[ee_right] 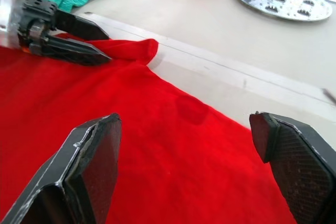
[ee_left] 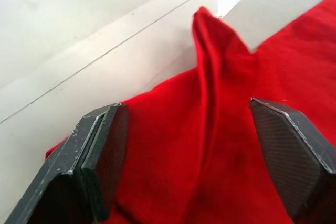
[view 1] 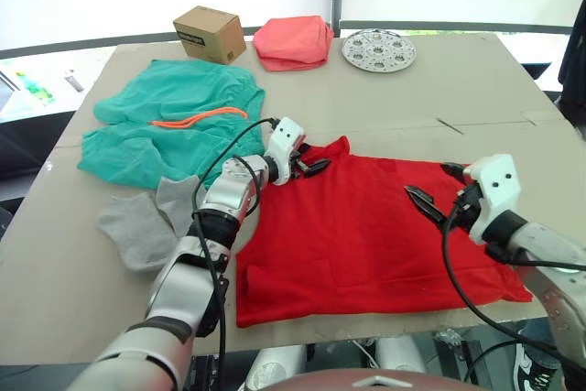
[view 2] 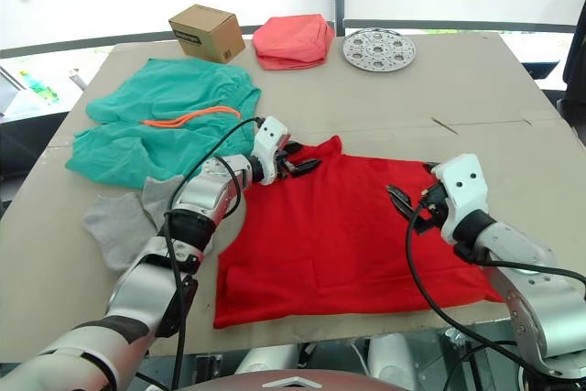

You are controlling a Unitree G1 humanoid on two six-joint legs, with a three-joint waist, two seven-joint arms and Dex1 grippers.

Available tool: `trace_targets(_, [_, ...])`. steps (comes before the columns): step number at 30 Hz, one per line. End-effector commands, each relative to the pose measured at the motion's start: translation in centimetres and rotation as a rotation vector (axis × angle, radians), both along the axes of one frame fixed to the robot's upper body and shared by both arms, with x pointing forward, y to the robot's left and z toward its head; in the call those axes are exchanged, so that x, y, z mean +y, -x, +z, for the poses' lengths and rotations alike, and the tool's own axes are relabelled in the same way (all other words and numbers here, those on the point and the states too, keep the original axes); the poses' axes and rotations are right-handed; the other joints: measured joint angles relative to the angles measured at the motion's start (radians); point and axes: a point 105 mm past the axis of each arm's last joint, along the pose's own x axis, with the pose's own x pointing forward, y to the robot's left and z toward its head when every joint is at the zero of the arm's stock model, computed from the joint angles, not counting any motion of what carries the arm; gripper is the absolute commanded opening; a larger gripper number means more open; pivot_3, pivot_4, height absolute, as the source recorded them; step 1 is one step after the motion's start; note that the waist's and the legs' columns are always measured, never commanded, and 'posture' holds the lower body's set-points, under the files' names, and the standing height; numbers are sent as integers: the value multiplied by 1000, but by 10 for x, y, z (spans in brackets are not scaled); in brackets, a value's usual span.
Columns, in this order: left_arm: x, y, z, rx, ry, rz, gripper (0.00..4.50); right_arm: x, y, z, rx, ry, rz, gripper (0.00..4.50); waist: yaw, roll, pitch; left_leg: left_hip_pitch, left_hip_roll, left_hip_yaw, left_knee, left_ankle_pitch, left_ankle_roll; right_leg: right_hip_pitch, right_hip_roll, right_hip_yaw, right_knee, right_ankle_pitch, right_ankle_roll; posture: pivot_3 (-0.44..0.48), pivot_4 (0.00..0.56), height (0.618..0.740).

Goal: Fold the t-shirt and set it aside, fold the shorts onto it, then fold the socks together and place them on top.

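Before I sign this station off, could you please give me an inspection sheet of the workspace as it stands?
Surface: table, beige, seam lines across it.
Job's things: t-shirt spread flat at the near edge, one raised fold at its far edge; shorts unfolded, far left; socks loose, overlapping, beside the shorts.
Clutter: cardboard box, folded salmon cloth, perforated metal disc along the far edge.
Grippers: left gripper open over the t-shirt's raised fold; right gripper open above the t-shirt.
Cables: black cables along both arms.
Surroundings: white wall behind.
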Motion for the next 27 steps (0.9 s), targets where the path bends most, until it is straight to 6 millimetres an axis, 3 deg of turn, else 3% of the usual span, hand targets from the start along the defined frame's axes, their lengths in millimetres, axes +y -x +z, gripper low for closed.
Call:
trace_targets(1, [-4,-7,10,-88,-40,-48,3423,7,-7,8,-28,-11,-22,4168,0,0,0,0,0,0,0,0,0,0,0,0,0,0,0,0,150,740])
trace_targets(2, [-3,-7,6,-102,-81,-59,3281,8,-9,7,-26,-10,-28,4168,0,0,0,0,0,0,1,0,0,0,0,0,0,0,0,0,150,740])
trace_targets(3, [-4,-6,1,-117,-120,-80,2717,8,-11,7,-23,-10,-33,4168,0,0,0,0,0,0,1,0,0,0,0,0,0,0,0,0,150,740])
trace_targets(5, [-7,-5,-1,-133,-124,-98,1995,9,-13,6,-19,-7,-41,4168,0,0,0,0,0,0,1,0,0,0,0,0,0,0,0,0,150,740])
trace_targets(9, [-10,1,6,-202,-133,-170,28,6,-12,14,-37,-1,-59,4168,0,0,0,0,-1,-1,1,0,0,0,0,0,1,0,0,0,150,740])
trace_targets(18, [2,21,32,-441,-208,-401,28,-12,-13,-2,50,60,-123,4168,-3,0,0,0,-1,0,1,0,0,0,0,0,2,0,0,0,150,740])
trace_targets(22, [15,8,49,-508,-208,-302,28,-30,-23,-9,108,128,-197,4168,-2,0,0,0,-1,0,1,-1,2,0,0,0,1,0,0,0,150,740])
trace_targets(27, [17,0,54,-544,-240,-251,28,-60,-49,0,164,163,-413,4168,-3,0,0,0,-1,0,4,-2,4,0,0,0,2,0,0,0,150,740])
